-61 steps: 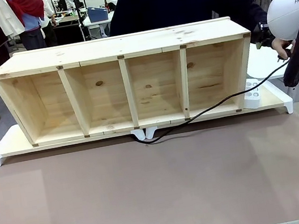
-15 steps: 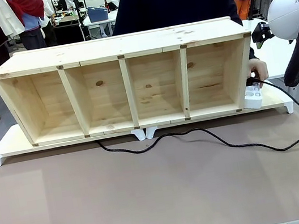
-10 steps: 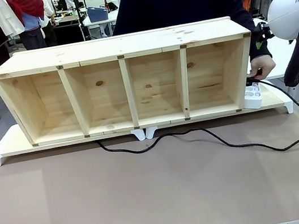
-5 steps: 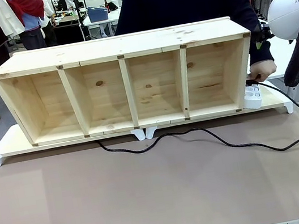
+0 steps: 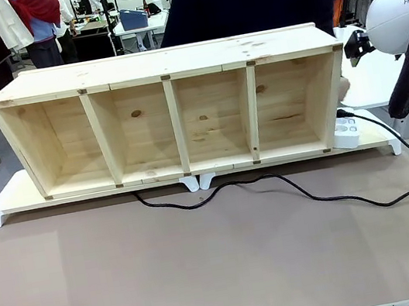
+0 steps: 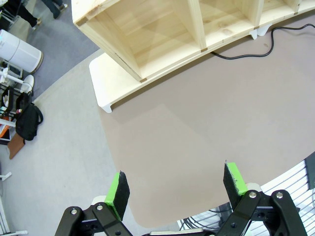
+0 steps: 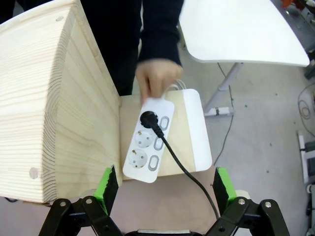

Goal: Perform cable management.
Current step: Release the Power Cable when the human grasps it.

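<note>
The wooden shelf (image 5: 170,111) stood on its white base across the brown surface (image 5: 210,278). The cable (image 5: 314,197) lay slack in front, a loop w/ its plug now seated in the power strip (image 7: 147,140). The person's hand (image 7: 158,78) was still at the power strip. My right claw (image 7: 165,184) and left claw (image 6: 179,189) hung spread, empty.
</note>
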